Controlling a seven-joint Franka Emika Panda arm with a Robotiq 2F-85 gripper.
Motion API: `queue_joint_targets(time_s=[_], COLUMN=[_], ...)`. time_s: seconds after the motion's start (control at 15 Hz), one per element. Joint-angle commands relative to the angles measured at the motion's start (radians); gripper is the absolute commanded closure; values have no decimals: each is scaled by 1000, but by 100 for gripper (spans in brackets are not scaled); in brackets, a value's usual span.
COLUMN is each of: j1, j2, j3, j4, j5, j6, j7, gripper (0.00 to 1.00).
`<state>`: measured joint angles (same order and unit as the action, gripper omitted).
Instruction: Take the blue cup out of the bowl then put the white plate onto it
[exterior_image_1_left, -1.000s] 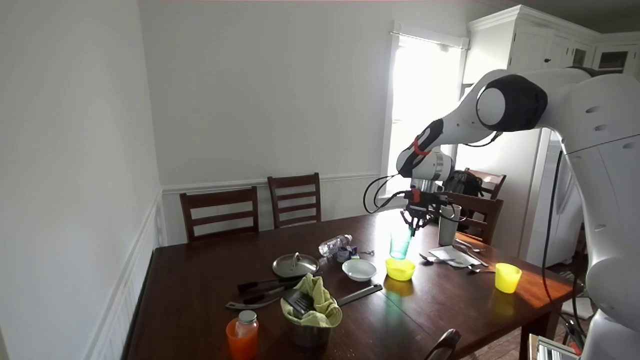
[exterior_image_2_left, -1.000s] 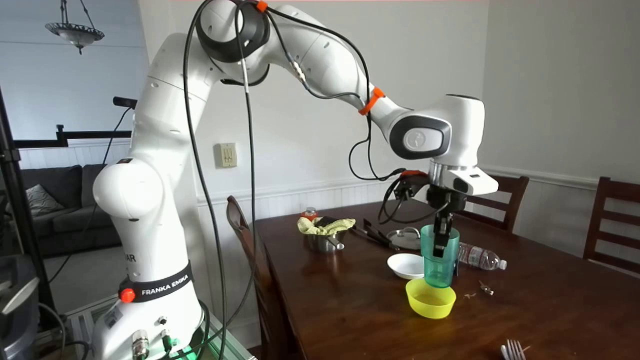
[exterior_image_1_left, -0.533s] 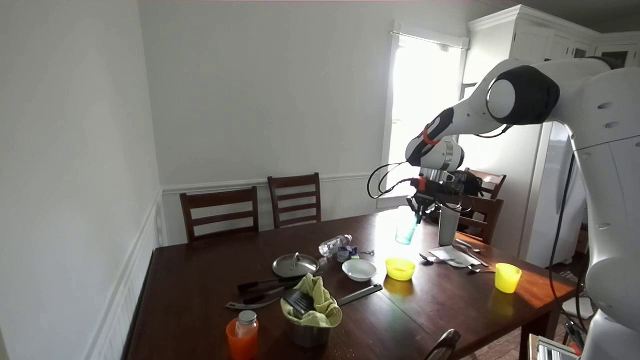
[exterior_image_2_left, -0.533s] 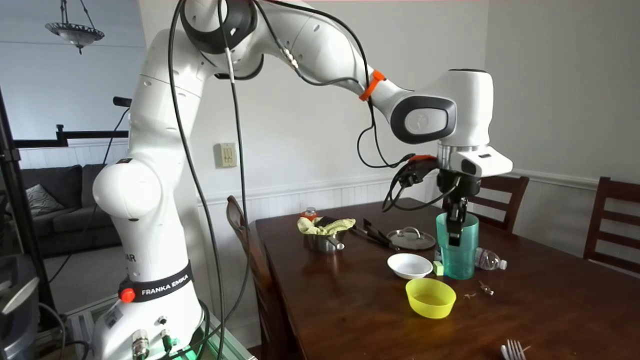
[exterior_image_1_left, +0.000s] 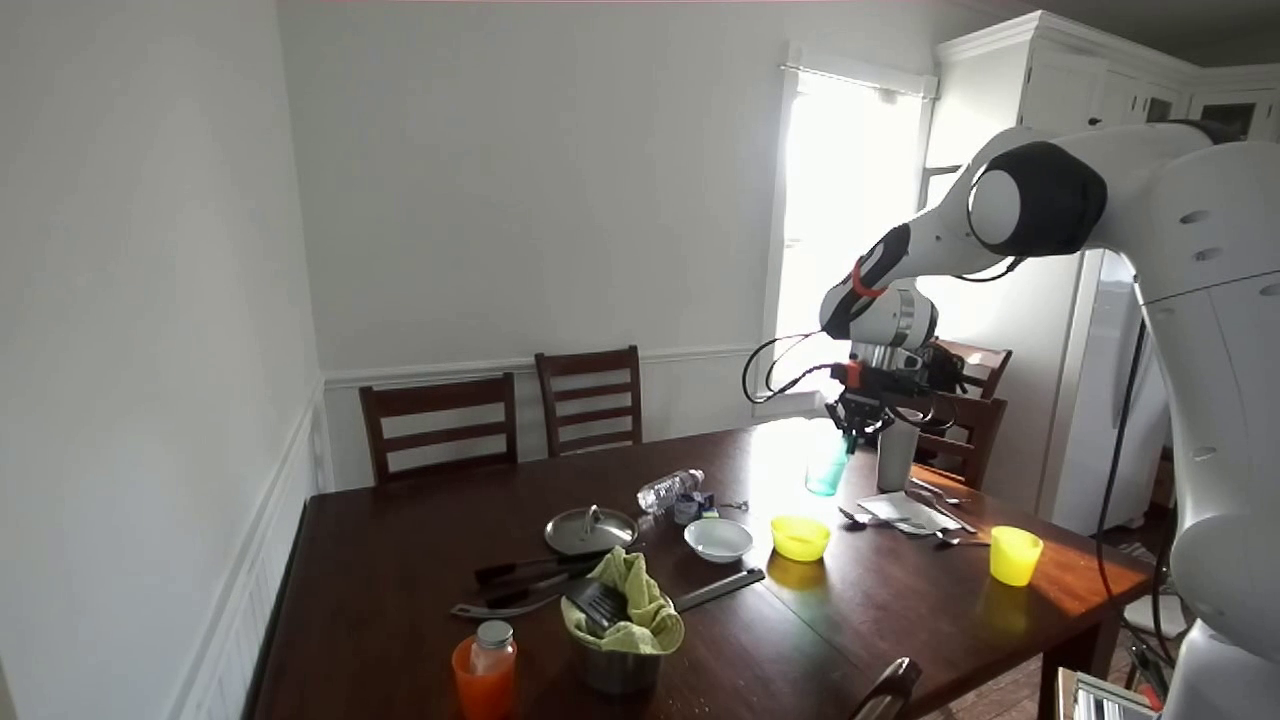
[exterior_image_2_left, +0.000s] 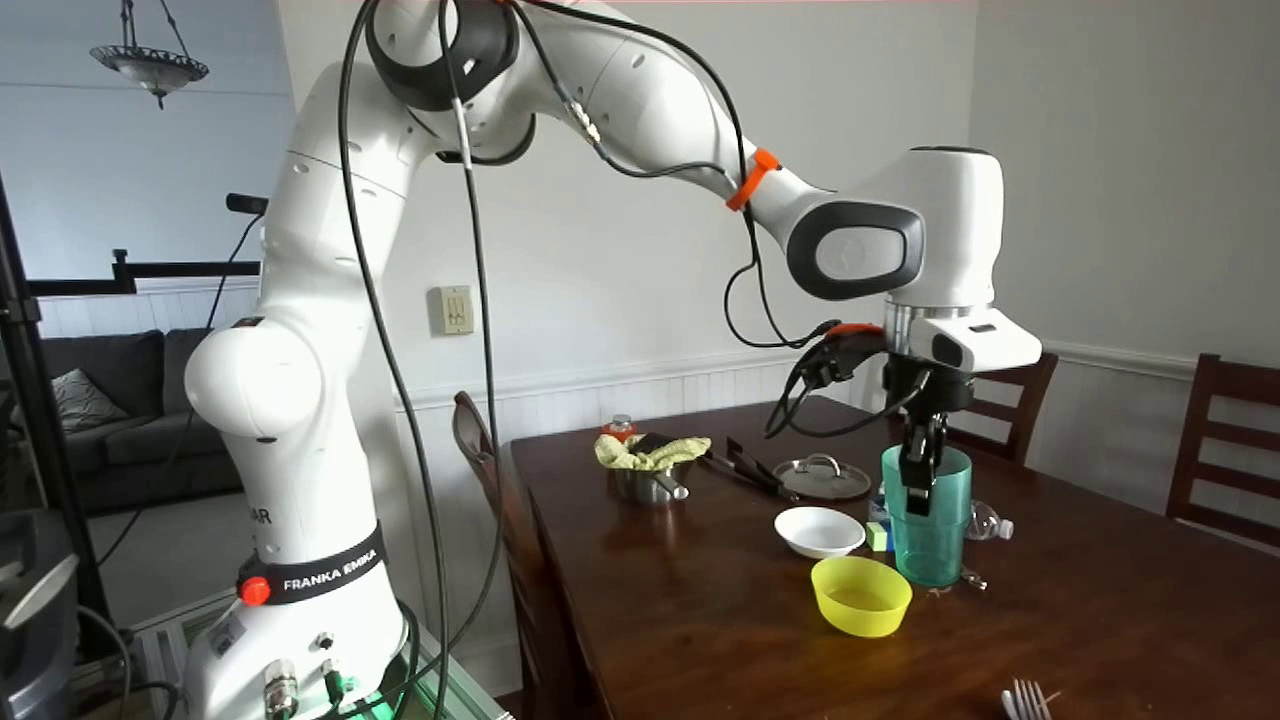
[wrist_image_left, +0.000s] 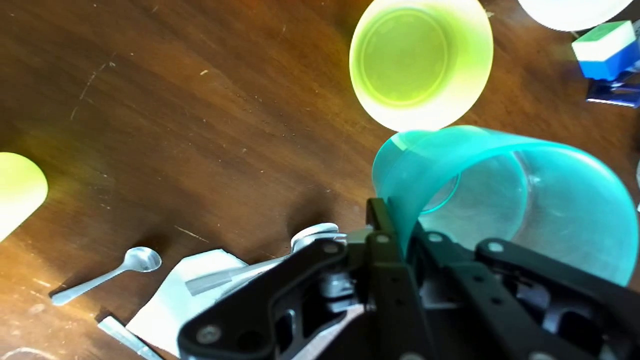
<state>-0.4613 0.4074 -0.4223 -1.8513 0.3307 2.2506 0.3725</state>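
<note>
Your tool (wrist_image_left: 397, 220) is pinched tight on the side wall of the blue cup (exterior_image_2_left: 930, 545), fingers (wrist_image_left: 377, 222) either side with just that thin wall between. The cup's out of the lime-green bowl (exterior_image_2_left: 862, 600), near it but not touching, though I can't tell if its base is on the worktop (exterior_image_2_left: 720, 640). In an exterior view, your white plate (exterior_image_1_left: 718, 540) sits near the bowl too, a strip of worktop showing between them.

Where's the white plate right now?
In an exterior view, the white plate sits on the table between the metal lid, picture left, and the yellow-green bowl, picture right.
</note>
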Motion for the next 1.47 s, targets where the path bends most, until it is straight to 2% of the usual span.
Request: queue_joint_targets(time_s=[0.0, 0.33, 0.53, 1.0, 1.4], j1=[-9, -48, -94, -190, -222], j2=[1, 82, 148, 303, 402], j3=[9, -7, 4, 65, 108], j4=[5, 104, 191, 386, 501], j5=[-5, 22, 46, 102, 101], j6=[-2, 15, -16, -91, -149], j7=[4, 79, 86, 108, 149], gripper=[99, 99, 99, 99, 99])
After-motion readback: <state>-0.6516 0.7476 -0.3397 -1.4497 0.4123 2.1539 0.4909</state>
